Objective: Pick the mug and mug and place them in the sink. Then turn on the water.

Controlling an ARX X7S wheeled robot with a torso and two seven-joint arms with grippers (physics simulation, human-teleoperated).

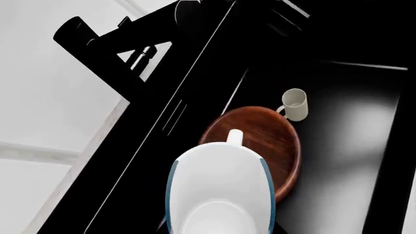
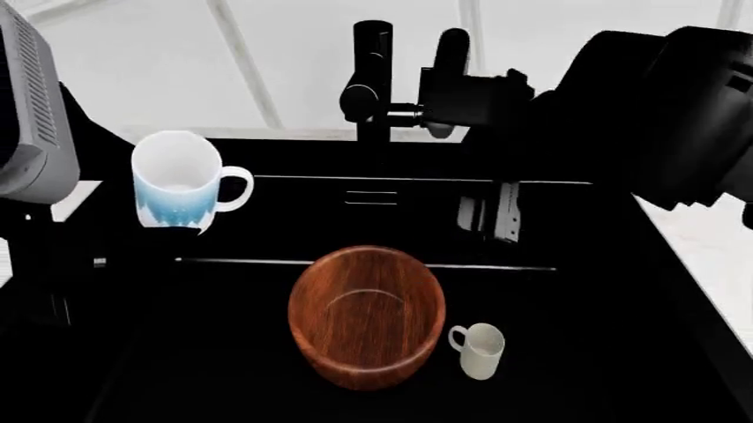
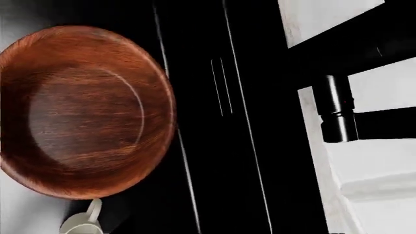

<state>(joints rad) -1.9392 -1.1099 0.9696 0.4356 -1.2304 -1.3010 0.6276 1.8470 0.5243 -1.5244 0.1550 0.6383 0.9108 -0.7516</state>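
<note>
A white mug with a blue jagged pattern hangs upright over the left rim of the black sink, with my left gripper shut on it from below. In the left wrist view this mug fills the near field and hides the fingers. The plain cream mug lies on the sink floor just right of the brown wooden bowl; it also shows as the cream mug and the cream mug. My right gripper hangs over the sink's back ledge below the black tap, fingers slightly apart and holding nothing.
The wooden bowl takes up the middle of the basin. The tap's lever handle stands beside my right arm's black wrist block. White counter borders the sink at right, and white wall tiles lie behind.
</note>
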